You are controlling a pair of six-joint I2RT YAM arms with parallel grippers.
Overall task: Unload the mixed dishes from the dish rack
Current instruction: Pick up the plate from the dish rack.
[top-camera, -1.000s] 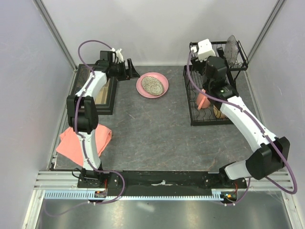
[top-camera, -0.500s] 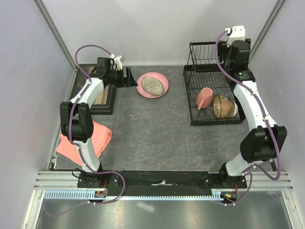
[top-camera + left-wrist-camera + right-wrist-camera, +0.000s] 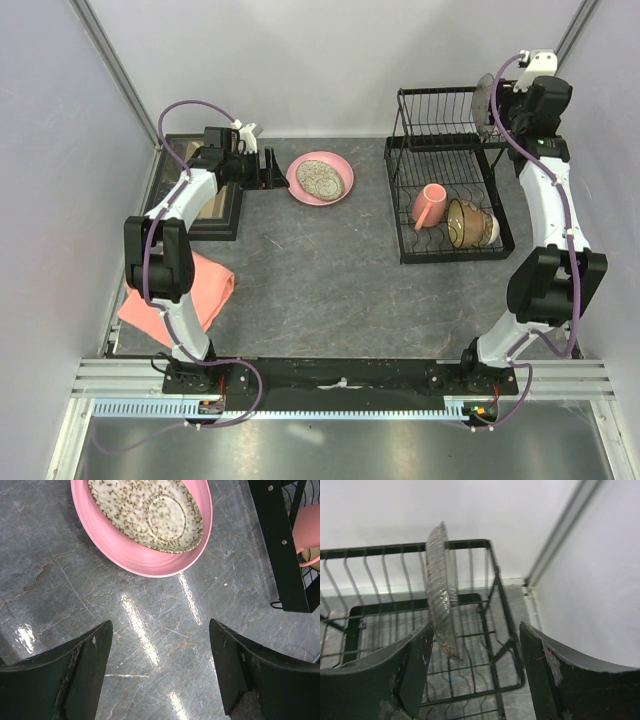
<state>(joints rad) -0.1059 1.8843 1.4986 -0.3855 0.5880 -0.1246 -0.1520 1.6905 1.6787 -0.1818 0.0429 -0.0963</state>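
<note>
My right gripper (image 3: 475, 630) hangs with jaws wide and empty, facing the upright plate (image 3: 442, 590) in the dish rack (image 3: 470, 544), far right. I'd shift left to straddle its rim, close gently, then lift straight up. The left gripper (image 3: 160, 645) has its jaws wide too.

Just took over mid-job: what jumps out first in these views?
A speckled plate sits in a pink plate on the table, near the open left hand. On the right, a mug and bowl sit low in the rack, and a clear plate stands upright in its top tier, before the open right hand.
</note>
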